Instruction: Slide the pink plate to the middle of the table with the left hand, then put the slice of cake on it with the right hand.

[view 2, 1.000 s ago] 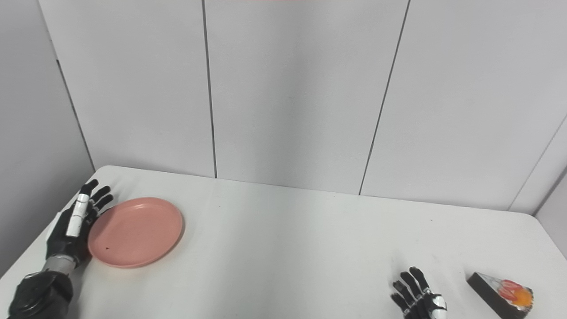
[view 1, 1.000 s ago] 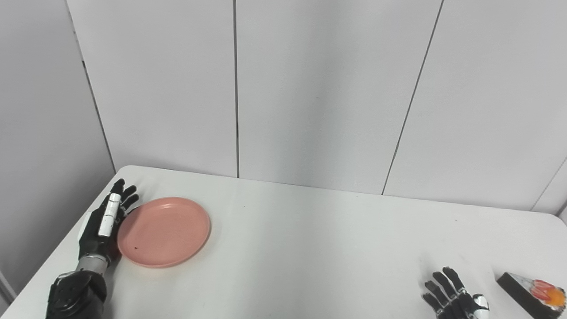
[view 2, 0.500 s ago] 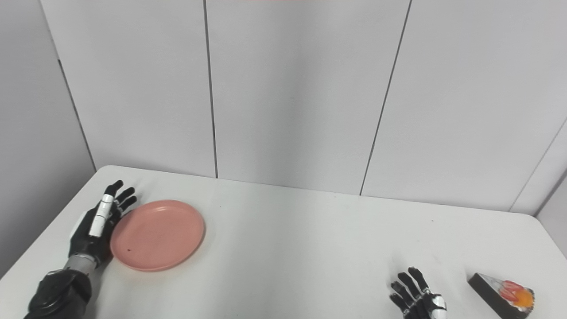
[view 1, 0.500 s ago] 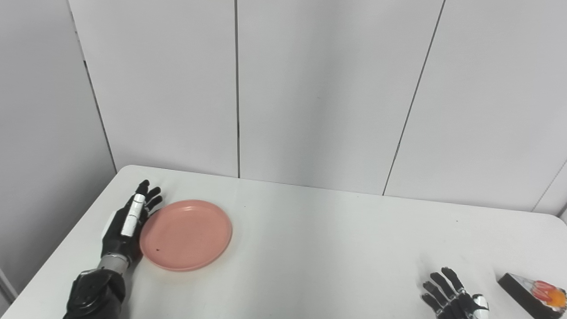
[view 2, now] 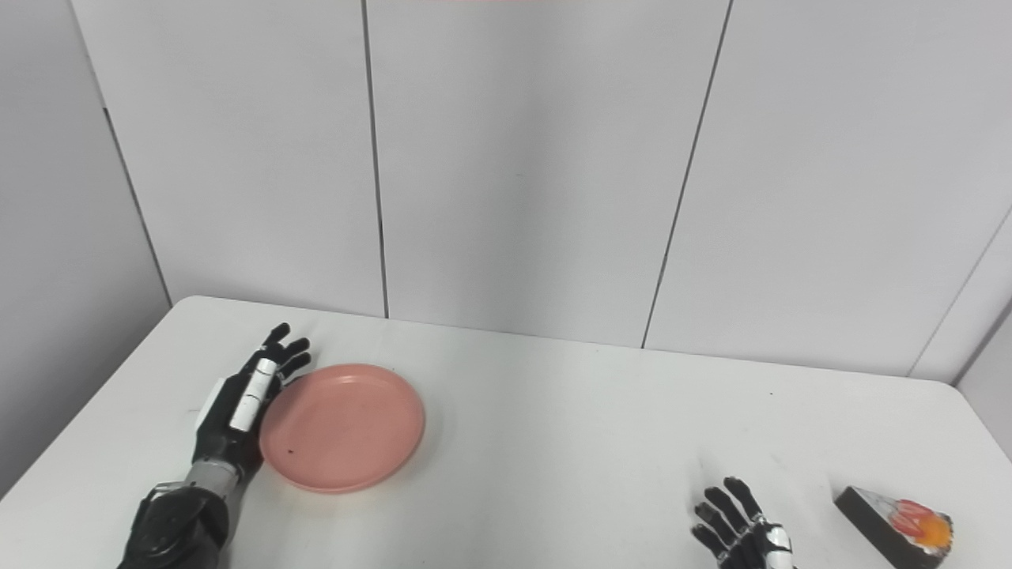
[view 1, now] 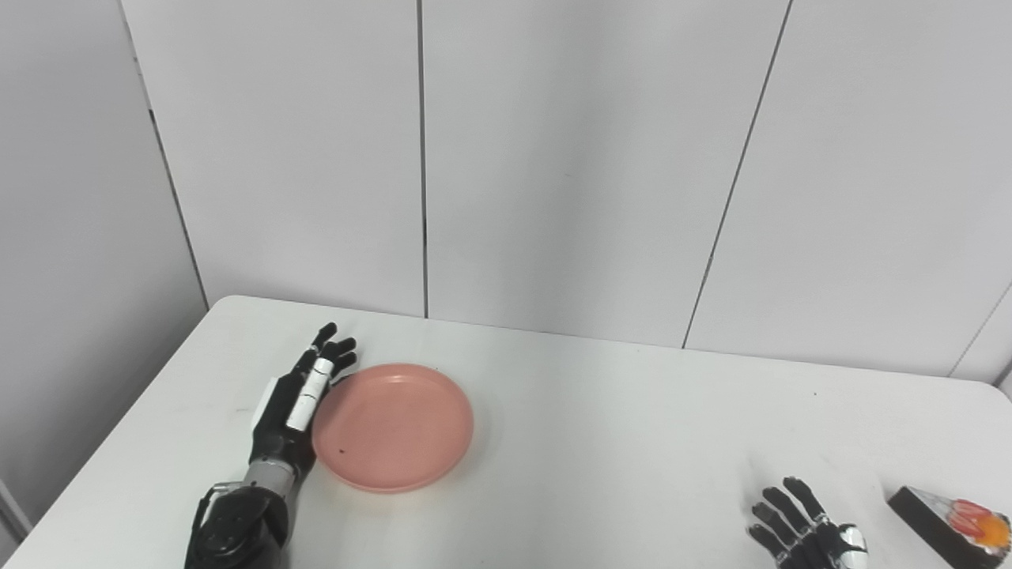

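While the left hand, flat with fingers apart against the pink plate, has pushed it from the table's left edge toward the middle, not yet reached, the right hand waits open beside the cake slice near the right edge.

The scene was brightly and evenly lit, apparently from overhead. The white table showed no hard glare and only soft, faint shadows. A thin one lay under the near rim of the pink plate, another beside the left hand. Both views were sharp enough, slightly soft and washed-out. The wall's panel seams slanted outward toward the right edge.
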Robot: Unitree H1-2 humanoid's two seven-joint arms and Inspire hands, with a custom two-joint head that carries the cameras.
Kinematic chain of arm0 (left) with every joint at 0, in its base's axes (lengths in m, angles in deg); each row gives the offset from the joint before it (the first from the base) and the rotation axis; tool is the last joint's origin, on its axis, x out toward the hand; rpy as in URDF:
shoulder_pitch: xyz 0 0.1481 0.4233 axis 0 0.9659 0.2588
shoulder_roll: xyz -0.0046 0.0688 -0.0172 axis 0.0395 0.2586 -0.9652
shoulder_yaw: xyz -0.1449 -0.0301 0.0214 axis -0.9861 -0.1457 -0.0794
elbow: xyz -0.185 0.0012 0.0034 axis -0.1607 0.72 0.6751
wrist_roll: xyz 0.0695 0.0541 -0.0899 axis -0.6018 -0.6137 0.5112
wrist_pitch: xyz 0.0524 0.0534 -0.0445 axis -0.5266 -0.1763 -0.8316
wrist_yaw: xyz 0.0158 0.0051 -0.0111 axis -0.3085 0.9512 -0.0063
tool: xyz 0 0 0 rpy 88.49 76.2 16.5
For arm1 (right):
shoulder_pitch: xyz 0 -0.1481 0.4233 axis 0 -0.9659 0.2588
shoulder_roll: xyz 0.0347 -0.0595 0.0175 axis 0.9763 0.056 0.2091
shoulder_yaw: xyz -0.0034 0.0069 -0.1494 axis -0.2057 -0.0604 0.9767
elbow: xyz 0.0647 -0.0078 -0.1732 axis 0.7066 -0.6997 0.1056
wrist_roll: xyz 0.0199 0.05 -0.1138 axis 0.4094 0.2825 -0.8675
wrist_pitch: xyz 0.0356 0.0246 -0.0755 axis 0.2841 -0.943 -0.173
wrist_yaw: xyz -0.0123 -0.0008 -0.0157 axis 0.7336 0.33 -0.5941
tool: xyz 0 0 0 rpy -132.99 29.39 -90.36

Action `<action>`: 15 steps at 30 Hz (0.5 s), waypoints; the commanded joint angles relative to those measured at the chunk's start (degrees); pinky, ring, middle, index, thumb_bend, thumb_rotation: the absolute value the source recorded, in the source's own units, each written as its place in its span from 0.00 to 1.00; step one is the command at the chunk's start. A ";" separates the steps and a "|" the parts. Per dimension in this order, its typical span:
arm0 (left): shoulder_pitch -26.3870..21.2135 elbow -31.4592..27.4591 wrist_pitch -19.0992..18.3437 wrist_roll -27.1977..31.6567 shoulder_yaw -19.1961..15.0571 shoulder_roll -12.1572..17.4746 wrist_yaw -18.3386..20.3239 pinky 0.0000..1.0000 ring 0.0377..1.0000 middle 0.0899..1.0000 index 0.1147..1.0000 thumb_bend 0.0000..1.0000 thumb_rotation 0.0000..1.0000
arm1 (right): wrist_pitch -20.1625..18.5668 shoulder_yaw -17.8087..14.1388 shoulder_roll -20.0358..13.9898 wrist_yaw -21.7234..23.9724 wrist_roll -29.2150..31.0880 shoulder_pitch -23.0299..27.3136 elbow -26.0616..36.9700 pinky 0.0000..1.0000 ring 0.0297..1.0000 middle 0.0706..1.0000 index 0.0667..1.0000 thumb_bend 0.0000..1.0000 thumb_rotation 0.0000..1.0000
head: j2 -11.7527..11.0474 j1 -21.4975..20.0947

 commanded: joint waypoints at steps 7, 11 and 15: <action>0.38 -0.57 -0.49 -3.15 2.12 -3.42 -3.00 0.84 0.89 0.86 0.88 0.91 0.75 | 0.63 0.48 0.49 -0.44 -1.59 -0.10 0.63 0.81 0.83 0.84 0.86 0.73 0.96 | 0.33 -0.87; 0.69 -1.83 -0.75 -4.77 3.46 -5.27 -4.47 0.93 0.90 0.86 0.88 0.88 0.76 | 0.70 0.80 0.71 -0.93 -2.48 -0.16 0.89 0.80 0.83 0.84 0.86 0.73 0.97 | 0.82 -2.03; 0.75 -2.44 -0.66 -6.31 4.79 -6.64 -5.80 0.96 0.91 0.87 0.89 0.89 0.79 | 0.68 1.16 1.11 -1.30 -3.31 -0.08 1.02 0.79 0.83 0.84 0.86 0.73 0.97 | 1.41 -3.92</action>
